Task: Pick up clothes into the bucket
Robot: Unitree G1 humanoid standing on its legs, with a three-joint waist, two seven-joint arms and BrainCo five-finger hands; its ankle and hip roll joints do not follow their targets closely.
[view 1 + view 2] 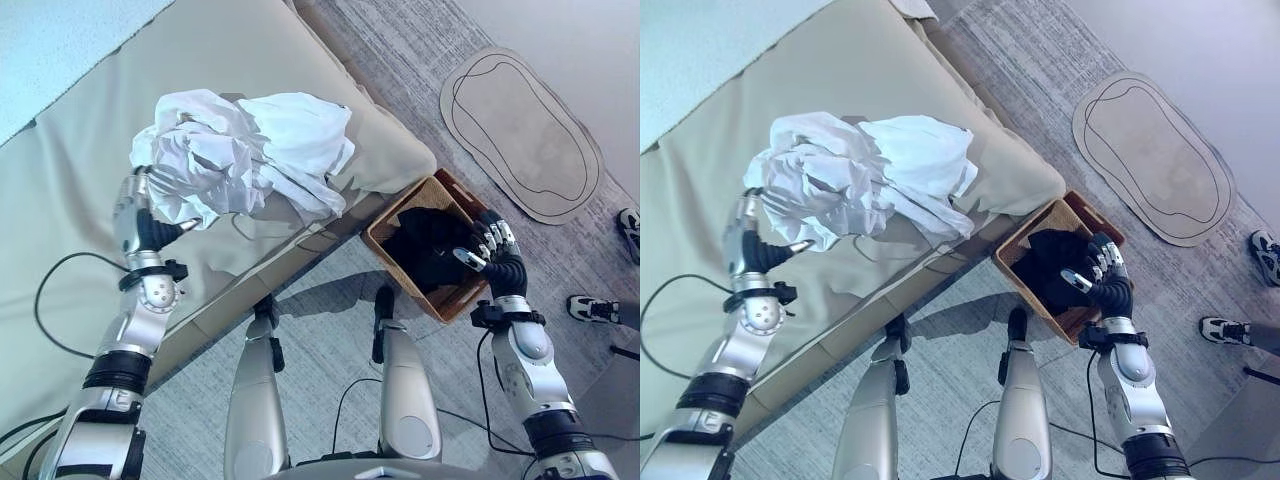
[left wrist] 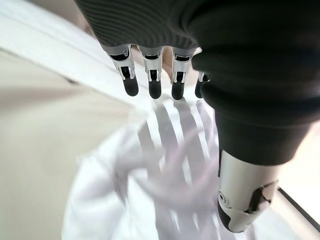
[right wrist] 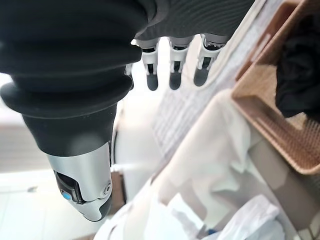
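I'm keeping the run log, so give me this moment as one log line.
left hand: open, at white clothes on couch | right hand: open, empty, over basket | basket: holds dark garment | white clothes: not yet in basket

Crumpled white cloth (image 1: 245,155) lies on the smooth, matt beige sofa (image 1: 90,180). The brown basket (image 1: 405,215) looks woven, dark fabric (image 1: 430,250) inside; the grey carpet (image 1: 330,300) is rough-textured.

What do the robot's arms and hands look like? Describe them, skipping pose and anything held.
Both arms are silver-grey metal segments with black bands at the joints. The left hand and right hand have silver fingers with dark tips, plus a silver thumb, and a dark ribbed cover over the palm and the thumb's base.
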